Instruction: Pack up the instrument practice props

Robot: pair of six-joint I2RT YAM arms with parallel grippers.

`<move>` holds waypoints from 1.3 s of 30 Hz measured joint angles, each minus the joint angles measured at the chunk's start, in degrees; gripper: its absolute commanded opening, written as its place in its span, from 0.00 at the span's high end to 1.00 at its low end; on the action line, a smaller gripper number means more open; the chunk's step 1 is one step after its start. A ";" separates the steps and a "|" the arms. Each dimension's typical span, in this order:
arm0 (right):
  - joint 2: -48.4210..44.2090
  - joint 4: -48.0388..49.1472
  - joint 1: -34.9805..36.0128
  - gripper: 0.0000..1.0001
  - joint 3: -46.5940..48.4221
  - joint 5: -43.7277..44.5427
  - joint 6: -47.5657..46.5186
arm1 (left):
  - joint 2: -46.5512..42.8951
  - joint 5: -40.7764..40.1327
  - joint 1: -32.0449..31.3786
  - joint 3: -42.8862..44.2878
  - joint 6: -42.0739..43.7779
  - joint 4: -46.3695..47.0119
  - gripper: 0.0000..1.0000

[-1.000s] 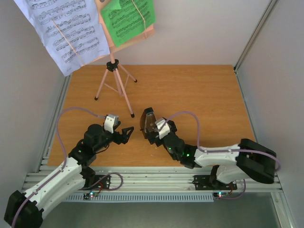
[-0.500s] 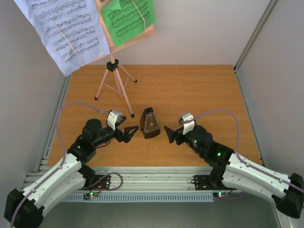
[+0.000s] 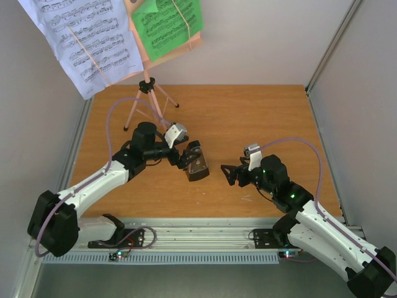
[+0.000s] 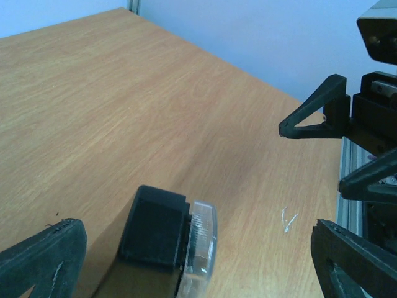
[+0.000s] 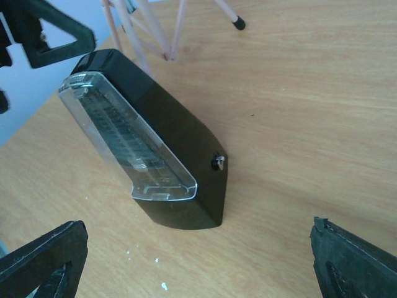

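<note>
While nothing looks packed yet, the top view shows every prop out on the table (image 3: 267, 118): the small black metronome (image 3: 197, 167) stands near the middle, and behind it to the left rises the pink music stand (image 3: 149, 105), tripod spread, with the white sheet (image 3: 87, 43) and the green sheet (image 3: 166, 25) held on its desk by bands. The left gripper (image 3: 193, 154) hangs over the top of the metronome with its jaws wide apart, one on each side, while the right gripper (image 3: 228, 174) sits just to the right of the metronome, also spread open and holding nothing. From the left wrist, the top of the metronome and the edge of its clear cover lie between the two fingers (image 4: 43, 254), with bare wood showing on both sides, so I judge the jaws straddle it without touching; the other arm's open fingers show beyond the metronome at the right edge. From the right wrist, the metronome fills the centre, cover facing the camera, the stand's pink legs are just behind it, and this gripper's own fingertips (image 5: 353, 261) are far apart and well short of it. By my reading, the task is at its start: the metronome is about to be grasped, the sheets and stand remain untouched, and no case or box for them appears in any view.
</note>
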 measured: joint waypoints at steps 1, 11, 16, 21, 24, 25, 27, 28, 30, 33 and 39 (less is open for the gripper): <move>0.02 0.00 -0.07 0.01 -0.11 -0.44 0.13 | 1.11 0.39 0.00 0.74 1.03 -0.20 0.00; 0.98 0.70 -0.52 0.02 -0.74 -3.54 0.94 | 7.45 1.70 0.00 4.11 7.76 -2.16 0.07; 1.03 0.94 -0.74 0.01 -0.94 -4.00 1.03 | 7.72 1.33 -0.02 4.11 9.31 -2.32 0.23; 1.03 1.22 -0.79 0.02 -0.96 -4.31 1.07 | 7.72 -0.15 -0.20 4.09 10.78 -2.34 0.32; 1.03 1.40 -0.92 0.01 -0.96 -4.37 1.09 | 7.72 -1.33 -0.52 4.09 11.32 -2.40 0.36; 1.03 1.40 -0.96 0.02 -0.96 -4.42 1.09 | 7.72 -1.68 -0.66 4.09 11.52 -2.45 0.37; 1.03 1.44 -0.98 0.02 -0.96 -4.44 1.09 | 7.72 -2.47 -0.87 4.09 11.91 -2.56 0.40; 1.03 1.44 -1.01 0.01 -0.96 -4.44 1.09 | 7.72 -2.82 -0.98 4.09 12.11 -2.62 0.41; 1.03 1.46 -1.01 0.01 -0.98 -4.44 1.09 | 7.72 -3.41 -1.27 4.09 12.59 -2.78 0.45; 1.01 1.49 -1.01 0.01 -1.05 -4.44 1.09 | 7.72 -4.33 -1.84 4.09 13.05 -2.80 0.49; 0.87 1.49 -1.22 0.02 -1.16 -4.44 1.11 | 7.69 -5.75 -2.43 4.09 14.19 -2.58 0.54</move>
